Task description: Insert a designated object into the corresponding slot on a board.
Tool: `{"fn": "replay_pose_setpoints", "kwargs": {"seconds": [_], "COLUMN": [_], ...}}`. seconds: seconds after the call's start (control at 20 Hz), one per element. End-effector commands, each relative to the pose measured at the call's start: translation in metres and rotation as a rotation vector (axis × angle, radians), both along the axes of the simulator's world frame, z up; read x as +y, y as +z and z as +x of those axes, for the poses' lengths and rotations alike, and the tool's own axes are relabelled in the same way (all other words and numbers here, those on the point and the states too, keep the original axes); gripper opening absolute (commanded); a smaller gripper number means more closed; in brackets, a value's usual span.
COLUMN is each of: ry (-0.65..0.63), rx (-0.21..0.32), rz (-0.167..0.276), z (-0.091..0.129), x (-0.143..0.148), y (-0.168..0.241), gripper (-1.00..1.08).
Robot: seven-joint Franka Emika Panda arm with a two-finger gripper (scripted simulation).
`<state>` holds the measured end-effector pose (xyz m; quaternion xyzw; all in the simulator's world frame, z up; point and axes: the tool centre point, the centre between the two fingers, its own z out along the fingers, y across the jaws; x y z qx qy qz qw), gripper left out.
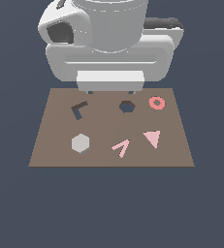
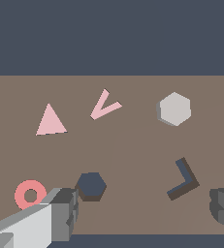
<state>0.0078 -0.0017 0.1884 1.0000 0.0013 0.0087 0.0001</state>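
Currently gripper (image 2: 145,213) released, empty, above board (image 1: 55,155); grey hexagon (image 1: 80,143) well apart from hexagonal slot (image 1: 127,106).

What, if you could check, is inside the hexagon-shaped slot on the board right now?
Nothing: the slot shows only a dark empty recess in both views. The grey hexagonal block sits apart on the board. The slot's floor is too dark to make out.

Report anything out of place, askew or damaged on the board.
Nothing stands out. The grey hexagon lies flat on the board, apart from its empty hexagonal slot. The pink pieces sit intact, and the L-shaped recess is empty.
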Motion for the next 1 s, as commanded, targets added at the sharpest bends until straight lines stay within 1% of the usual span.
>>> {"fn": "replay_pose_setpoints", "kwargs": {"seconds": [0.0,0.25,0.5,0.75,0.95], "ry": [0.000,-0.019,-0.076,-0.174,-0.285], "rx": [0.000,0.000,0.001,0.003,0.004], "rz": [0.000,0.000,0.000,0.000,0.000], "z": [0.000,0.002,0.009,0.020,0.032], "x": [0.000,-0.001,-0.004,-0.010,-0.018], "y": [0.000,-0.003,-0.011,-0.025,-0.041], "gripper": [1.00,1.00,1.00,1.00,1.00]}}
